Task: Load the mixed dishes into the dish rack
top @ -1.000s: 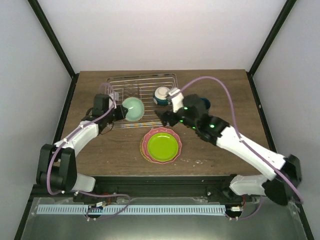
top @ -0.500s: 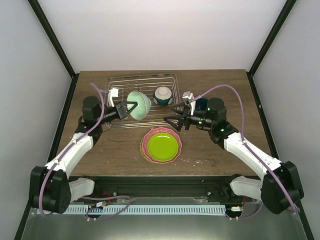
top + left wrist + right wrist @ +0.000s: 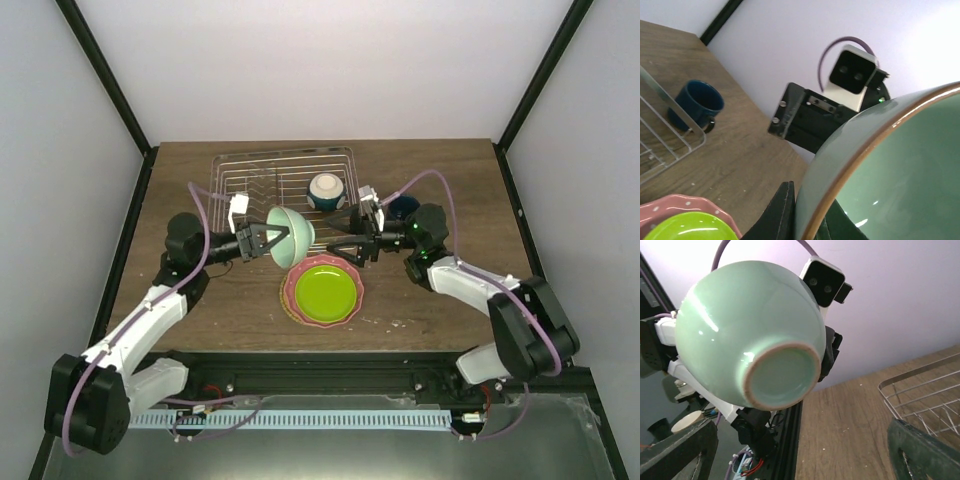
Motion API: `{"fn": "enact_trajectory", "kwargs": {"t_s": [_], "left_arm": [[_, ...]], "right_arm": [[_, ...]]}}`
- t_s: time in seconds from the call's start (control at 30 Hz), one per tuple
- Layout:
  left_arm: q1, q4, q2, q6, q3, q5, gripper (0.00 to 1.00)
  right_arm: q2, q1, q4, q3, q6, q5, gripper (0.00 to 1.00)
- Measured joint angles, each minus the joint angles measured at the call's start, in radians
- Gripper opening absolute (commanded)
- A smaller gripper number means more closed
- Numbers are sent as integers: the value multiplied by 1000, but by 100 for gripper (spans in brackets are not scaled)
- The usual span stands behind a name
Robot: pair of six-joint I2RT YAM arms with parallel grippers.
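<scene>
step: looked like a handover; you held the pale mint bowl (image 3: 293, 236) airborne, just in front of the dish rack (image 3: 232, 180)
left gripper (image 3: 262, 241): clamped on the bowl's rim
right gripper (image 3: 333, 237): spread wide, empty, facing the bowl's foot
next: you needed a right grip before the left let go

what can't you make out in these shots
- top view: dark blue mug mostly behind the right arm
- top view: pink plate under lime-green plate, only its rim shows
- left wrist: pale mint bowl fills the lower right of the frame, left tool grip cut off at bottom edge
</scene>
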Motion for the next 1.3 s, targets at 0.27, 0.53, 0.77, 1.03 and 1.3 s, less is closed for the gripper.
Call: {"fn": "enact_trajectory", "kwargs": {"t_s": [0.27,0.53,0.77,1.03,1.3], "left_arm": [[-35,84,26,-51,-7,22,0],[-41,134,49,-82,-14,33,0],[-49,145,50,-90,-14,34,0],[-52,145,68,-89,-16,37,0],[-53,151,89,-89,-32,42,0]], "right_arm": [[124,0,310,-1,168,-68,90],[245,0,577,6,378,-114,90],[351,2,581,29,505,-116,90],[351,7,583,90,534,-116,91],[334,13,583,93,549,-125,91]]}}
